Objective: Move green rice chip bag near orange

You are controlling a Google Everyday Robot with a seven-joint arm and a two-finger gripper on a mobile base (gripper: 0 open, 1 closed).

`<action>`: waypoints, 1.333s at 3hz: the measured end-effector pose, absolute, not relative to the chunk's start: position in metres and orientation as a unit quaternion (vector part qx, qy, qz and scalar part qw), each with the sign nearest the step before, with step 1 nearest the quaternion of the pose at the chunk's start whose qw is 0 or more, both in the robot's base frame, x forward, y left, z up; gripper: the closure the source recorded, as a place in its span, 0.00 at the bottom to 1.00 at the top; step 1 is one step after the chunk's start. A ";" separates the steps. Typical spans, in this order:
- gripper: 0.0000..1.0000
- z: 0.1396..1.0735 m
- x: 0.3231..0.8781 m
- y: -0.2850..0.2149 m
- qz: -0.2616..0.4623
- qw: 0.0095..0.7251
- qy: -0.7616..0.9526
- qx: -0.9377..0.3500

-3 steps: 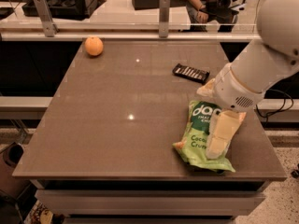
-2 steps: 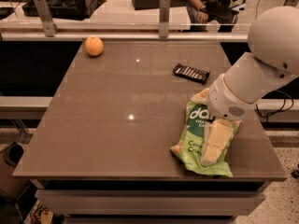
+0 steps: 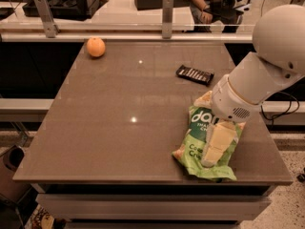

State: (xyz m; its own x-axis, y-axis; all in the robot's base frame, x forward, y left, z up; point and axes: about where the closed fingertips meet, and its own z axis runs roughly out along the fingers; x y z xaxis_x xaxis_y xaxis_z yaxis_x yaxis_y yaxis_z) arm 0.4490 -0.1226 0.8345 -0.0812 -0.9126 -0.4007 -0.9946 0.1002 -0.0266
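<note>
The green rice chip bag (image 3: 189, 148) lies flat near the front right corner of the table (image 3: 119, 128), with its dark top end pointing toward the far edge. The gripper (image 3: 215, 144) is lowered from the arm (image 3: 257, 80) onto the bag's right half, a placement that suits a grasp. Whether it has closed on the bag cannot be told from here.

The orange (image 3: 96, 46) sits at the far left corner, well apart from the bag. A small black packet (image 3: 194, 74) lies just beyond the bag's top end. A diagonal path from bag to orange would probably pass to the left of the packet, so it should not obstruct.
</note>
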 end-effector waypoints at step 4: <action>1.00 0.854 0.450 -0.126 0.118 0.159 0.726 -0.659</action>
State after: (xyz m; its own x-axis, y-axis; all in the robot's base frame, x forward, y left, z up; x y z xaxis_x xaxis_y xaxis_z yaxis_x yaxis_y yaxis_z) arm 0.4503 -0.1264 0.8542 -0.0821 -0.9189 -0.3859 -0.9938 0.1047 -0.0377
